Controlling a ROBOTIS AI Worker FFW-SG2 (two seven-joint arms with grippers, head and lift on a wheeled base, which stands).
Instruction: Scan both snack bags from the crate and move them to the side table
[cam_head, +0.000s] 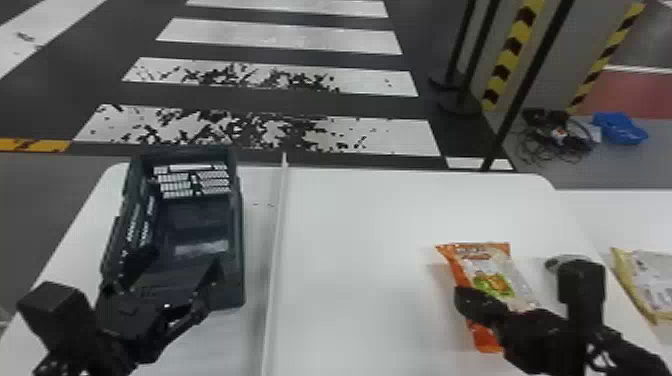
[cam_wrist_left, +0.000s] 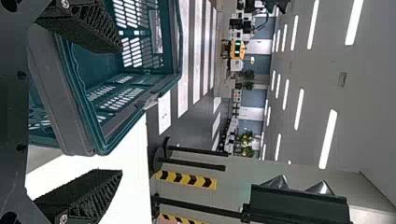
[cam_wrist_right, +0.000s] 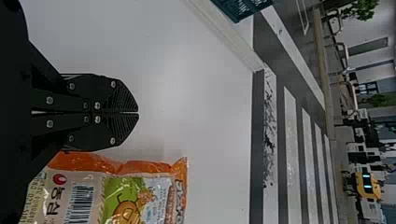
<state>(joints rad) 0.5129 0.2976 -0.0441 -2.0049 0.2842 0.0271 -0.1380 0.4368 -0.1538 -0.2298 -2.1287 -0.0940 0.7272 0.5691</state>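
In the head view my left gripper (cam_head: 197, 287) is over the near end of the dark crate (cam_head: 240, 265), whose bare floor shows farther in. The left wrist view shows this gripper (cam_wrist_left: 122, 109) open, its fingers apart beside the crate wall (cam_wrist_left: 60, 93). My right gripper (cam_head: 461, 296) is above the left edge of the orange snack bag (cam_head: 492, 280) on the white table. In the right wrist view the gripper (cam_wrist_right: 138, 112) is shut with nothing held, next to the orange bag (cam_wrist_right: 126, 196), its barcode showing. A yellow snack bag (cam_head: 650, 280) lies on the side table.
A thin raised divider (cam_head: 275, 260) runs along the table (cam_head: 350, 235) between crate and orange bag. A grey rounded object (cam_head: 567, 261) is partly hidden behind the right arm. Dark posts (cam_head: 520, 95) stand on the floor beyond.
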